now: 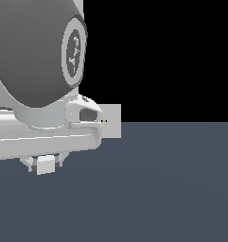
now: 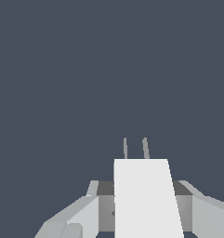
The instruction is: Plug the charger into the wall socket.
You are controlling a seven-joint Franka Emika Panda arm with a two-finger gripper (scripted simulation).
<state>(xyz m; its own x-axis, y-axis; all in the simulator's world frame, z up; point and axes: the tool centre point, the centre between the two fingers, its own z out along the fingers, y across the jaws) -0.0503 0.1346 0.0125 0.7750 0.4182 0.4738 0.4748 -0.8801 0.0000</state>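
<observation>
In the wrist view the charger (image 2: 143, 200), a white boxy block with two thin prongs (image 2: 145, 148) sticking out ahead, sits between the two grey fingers (image 2: 88, 211) of my gripper (image 2: 143, 197), which is shut on it. The exterior view shows the same charger (image 1: 45, 165) hanging under the hand, held just above the dark floor by the gripper (image 1: 44, 164). The wall socket (image 1: 113, 122), an upright light-grey plate with two tiny holes (image 1: 103, 121), stands farther back toward the exterior view's right. The arm hides its left part. The wrist view does not show it.
The big grey arm link (image 1: 35, 52) and white hand body (image 1: 44, 139) fill the exterior view's left half. A dark blue-grey floor (image 1: 172, 189) spreads across the lower scene, with black background above.
</observation>
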